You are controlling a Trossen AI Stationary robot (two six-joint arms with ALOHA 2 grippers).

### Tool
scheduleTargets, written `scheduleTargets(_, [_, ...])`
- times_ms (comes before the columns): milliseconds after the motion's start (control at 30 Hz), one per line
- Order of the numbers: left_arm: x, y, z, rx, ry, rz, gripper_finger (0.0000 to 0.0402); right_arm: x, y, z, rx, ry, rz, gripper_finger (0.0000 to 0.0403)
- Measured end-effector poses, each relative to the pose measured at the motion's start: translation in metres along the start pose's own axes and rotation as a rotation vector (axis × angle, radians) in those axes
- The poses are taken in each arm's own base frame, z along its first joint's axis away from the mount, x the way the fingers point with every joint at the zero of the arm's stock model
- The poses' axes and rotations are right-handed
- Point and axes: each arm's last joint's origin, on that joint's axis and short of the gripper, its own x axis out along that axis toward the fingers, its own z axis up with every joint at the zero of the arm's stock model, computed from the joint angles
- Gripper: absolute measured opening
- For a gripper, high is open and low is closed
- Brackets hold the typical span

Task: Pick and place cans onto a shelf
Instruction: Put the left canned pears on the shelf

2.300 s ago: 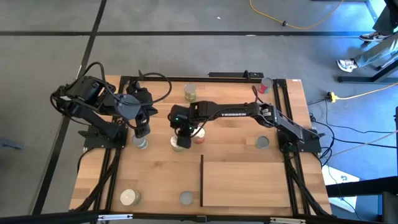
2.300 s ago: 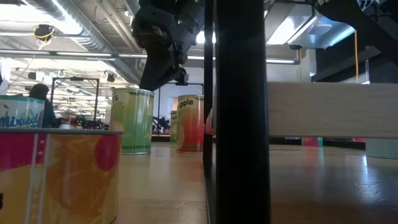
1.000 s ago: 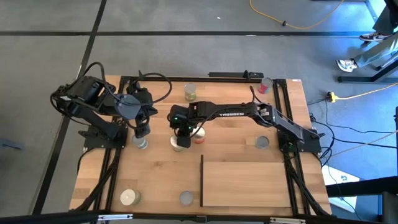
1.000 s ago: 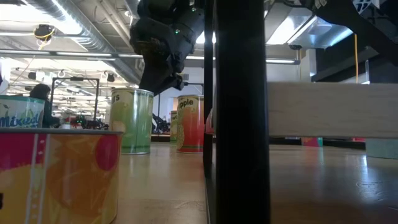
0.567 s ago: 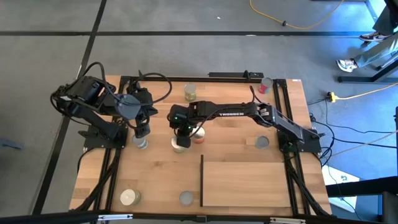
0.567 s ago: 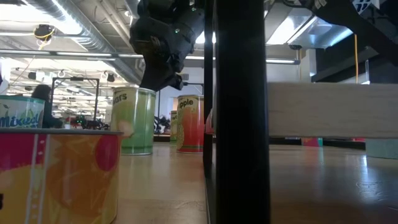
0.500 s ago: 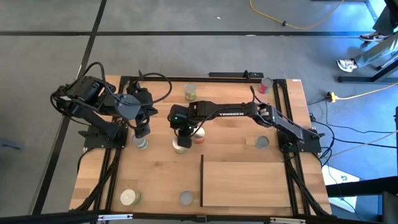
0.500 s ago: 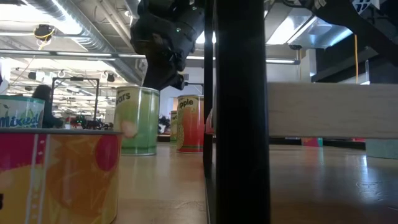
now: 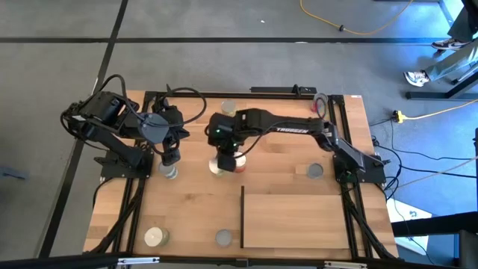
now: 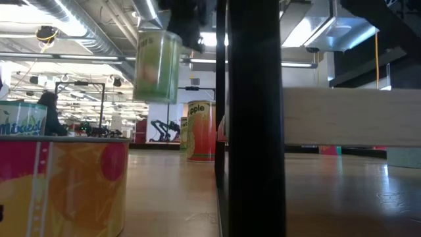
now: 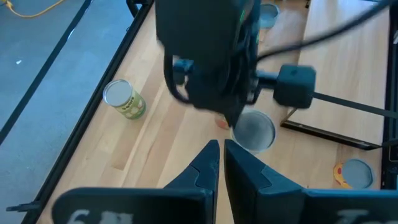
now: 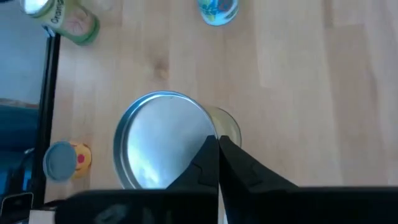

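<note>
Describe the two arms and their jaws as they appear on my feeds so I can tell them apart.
Both are dark, near-black jointed arms with loose black cables. The right arm carries white lettering along its long link and a small green light near the wrist. The left arm has a round grey disc by its wrist. The left gripper and the right gripper each end in slim, dark, tapered jaws.

Left pincer (image 11: 221, 163) with fingers pressed together over the bench (image 11: 168, 143), right arm (image 11: 208, 53) beyond it above a silver-topped can (image 11: 254, 130), green-sided can (image 11: 124, 99) near the bench edge.
</note>
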Motion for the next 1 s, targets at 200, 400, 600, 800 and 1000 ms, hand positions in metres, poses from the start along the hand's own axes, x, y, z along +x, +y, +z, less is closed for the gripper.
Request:
scheduleTargets(200, [0.000, 0.000, 0.000, 0.000, 0.000, 0.000, 0.0017, -0.058, 0.016, -0.008, -0.012, -0.021, -0.075, 0.0000])
scheduleTargets(400, [0.000, 0.000, 0.000, 0.001, 0.000, 0.000, 0.0017, -0.125, 0.047, -0.023, -0.037, -0.106, -0.131, 0.0000])
scheduleTargets(600, [0.000, 0.000, 0.000, 0.000, 0.000, 0.000, 0.0017, -0.179, 0.067, -0.054, 0.030, -0.097, -0.237, 0.0000])
scheduleTargets(800, [0.001, 0.000, 0.001, 0.000, -0.005, 0.017, 0.0017, -0.189, 0.090, -0.076, 0.049, 0.003, -0.204, 0.0000])
scheduleTargets(1000, [0.001, 0.000, 0.001, -0.007, -0.005, 0.018, 0.0017, -0.178, 0.116, -0.082, 0.048, 0.073, -0.038, 0.0000])
